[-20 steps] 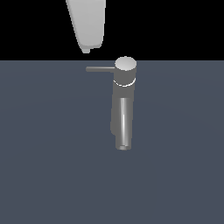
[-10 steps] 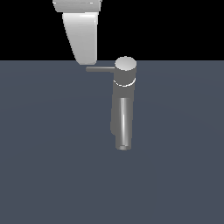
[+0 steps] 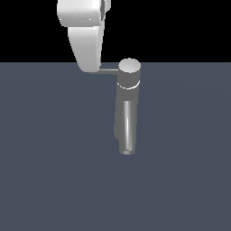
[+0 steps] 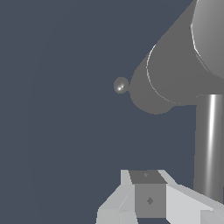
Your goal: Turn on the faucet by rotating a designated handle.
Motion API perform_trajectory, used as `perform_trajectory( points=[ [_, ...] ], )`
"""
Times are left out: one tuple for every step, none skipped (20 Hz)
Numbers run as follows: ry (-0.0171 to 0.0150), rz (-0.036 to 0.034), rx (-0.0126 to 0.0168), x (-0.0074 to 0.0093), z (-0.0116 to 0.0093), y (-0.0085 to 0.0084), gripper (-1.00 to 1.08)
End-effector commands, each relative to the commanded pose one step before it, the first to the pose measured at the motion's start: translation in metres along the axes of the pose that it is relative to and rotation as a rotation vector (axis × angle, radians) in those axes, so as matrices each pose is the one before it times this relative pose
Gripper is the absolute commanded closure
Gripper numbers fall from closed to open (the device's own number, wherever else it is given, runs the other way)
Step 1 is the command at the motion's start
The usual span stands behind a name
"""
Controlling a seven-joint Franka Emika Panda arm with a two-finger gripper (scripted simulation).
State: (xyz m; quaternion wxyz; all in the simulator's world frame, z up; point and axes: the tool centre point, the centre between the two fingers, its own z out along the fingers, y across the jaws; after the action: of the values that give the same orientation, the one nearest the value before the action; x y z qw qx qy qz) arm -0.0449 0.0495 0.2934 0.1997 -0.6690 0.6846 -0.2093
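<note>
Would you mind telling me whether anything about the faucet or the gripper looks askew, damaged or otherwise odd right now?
Nothing stands out. The grey metallic cylinder faucet stands upright and intact on the dark flat surface, its thin grey rod handle level, its shiny tubular spout undamaged. The bulky white robot gripper covers the rod's outer end; contact cannot be judged.

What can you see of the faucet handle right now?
The handle is a thin, straight grey rod, metallic-looking, sticking out level from the faucet's round top cap toward the exterior view's left. It is far slimmer than the spout. The white hand covers its outer end in that view, so contact there cannot be confirmed. The wrist view shows its rounded tip end-on.
</note>
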Motion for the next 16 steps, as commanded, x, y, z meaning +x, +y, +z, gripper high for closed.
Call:
perform_trajectory(
  points=[
    [0.00510, 0.01317, 0.00394, 0.00084, 0.00219, -0.00153, 1.08],
    [0.00152, 0.00336, 0.00086, 0.00028, 0.00059, -0.00037, 1.08],
    [0.00134, 0.00278, 0.00069, 0.00030, 0.00046, -0.00030, 1.08],
    [0.00106, 0.00197, 0.00047, 0.00018, 0.00037, -0.00022, 1.08],
    [0.00089, 0.00140, 0.00031, 0.00019, 0.00025, -0.00016, 1.08],
    [0.00066, 0.00071, 0.00012, 0.00012, 0.00014, -0.00008, 1.08],
    [0.00000, 0.00000, 0.00000, -0.00003, 0.00000, -0.00001, 1.08],
    [0.00000, 0.00000, 0.00000, 0.00006, -0.00004, 0.00000, 1.08],
    [0.00000, 0.00000, 0.00000, 0.00000, 0.00000, 0.00000, 1.08],
    [0.00000, 0.00000, 0.00000, 0.00000, 0.00000, 0.00000, 1.08],
    [0.00000, 0.00000, 0.00000, 0.00000, 0.00000, 0.00000, 1.08],
    [0.00000, 0.00000, 0.00000, 0.00010, -0.00007, 0.00002, 1.08],
    [0.00000, 0.00000, 0.00000, -0.00023, 0.00000, 0.00304, 1.08],
    [0.00000, 0.00000, 0.00000, -0.00023, 0.00000, 0.00306, 1.08],
    [0.00000, 0.00000, 0.00000, -0.00023, 0.00000, 0.00308, 1.08],
    [0.00000, 0.00000, 0.00000, -0.00023, 0.00000, 0.00309, 1.08]
  ],
)
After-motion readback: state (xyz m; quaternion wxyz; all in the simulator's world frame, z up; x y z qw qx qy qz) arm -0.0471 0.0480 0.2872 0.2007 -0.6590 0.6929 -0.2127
